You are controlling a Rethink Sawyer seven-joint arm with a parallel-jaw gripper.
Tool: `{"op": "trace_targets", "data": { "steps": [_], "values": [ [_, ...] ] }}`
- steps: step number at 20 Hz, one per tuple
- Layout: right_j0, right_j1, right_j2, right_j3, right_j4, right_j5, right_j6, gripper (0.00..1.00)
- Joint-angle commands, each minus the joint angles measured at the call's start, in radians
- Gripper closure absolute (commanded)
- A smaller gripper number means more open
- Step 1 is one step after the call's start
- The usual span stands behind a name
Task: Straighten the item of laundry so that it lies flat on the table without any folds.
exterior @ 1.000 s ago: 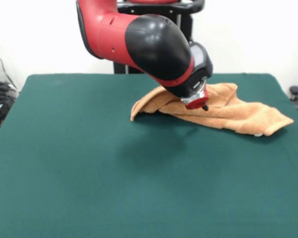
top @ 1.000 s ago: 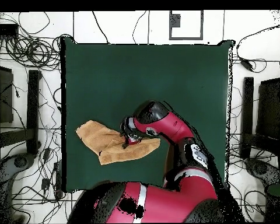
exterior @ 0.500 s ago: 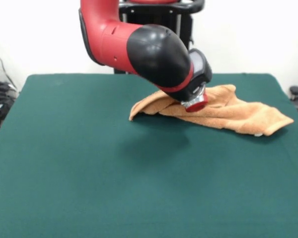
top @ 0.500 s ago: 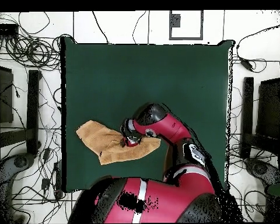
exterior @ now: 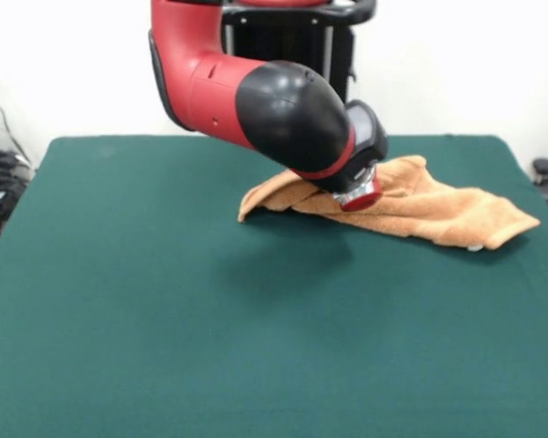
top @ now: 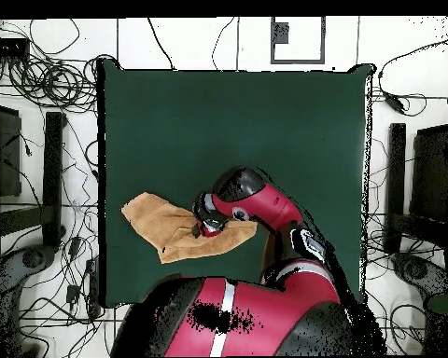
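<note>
The item of laundry (exterior: 438, 214) is an orange-tan towel lying crumpled and folded over itself near the table's far right side, with a raised fold at its left end. In the overhead view the towel (top: 158, 224) sits by the left edge of the table (top: 228, 121). My gripper (exterior: 361, 199) is down on the towel's middle, and its tip is buried in the cloth. From above, the gripper (top: 207, 227) rests over the towel's right half. The red and black arm hides part of the towel behind it.
The dark green table (exterior: 164, 301) spreads wide in front of and left of the towel. Cables and dark equipment (top: 50, 177) lie on the floor around the table. The towel's right end comes close to the table's edge (exterior: 530, 237).
The gripper has sunk lower and slightly back into the towel. Its dark tip, visible a second ago, is now hidden in the cloth. The towel has barely shifted.
</note>
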Motion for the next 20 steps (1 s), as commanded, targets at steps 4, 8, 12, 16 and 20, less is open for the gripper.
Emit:
{"op": "trace_targets", "data": {
  "steps": [4, 8, 12, 16, 20],
  "values": [
    [0.033, -0.008, -0.003, -0.135, -0.121, 0.068, 0.071, 1.0],
    [0.056, -0.029, -0.047, -0.183, -0.18, 0.018, 0.088, 1.0],
    [0.103, -0.025, -0.128, -0.272, -0.275, -0.024, 0.114, 1.0],
    [0.099, -0.022, -0.139, -0.309, -0.291, 0.011, 0.114, 1.0],
    [0.055, -0.03, -0.084, -0.282, -0.237, 0.061, 0.104, 1.0]
  ]
}}
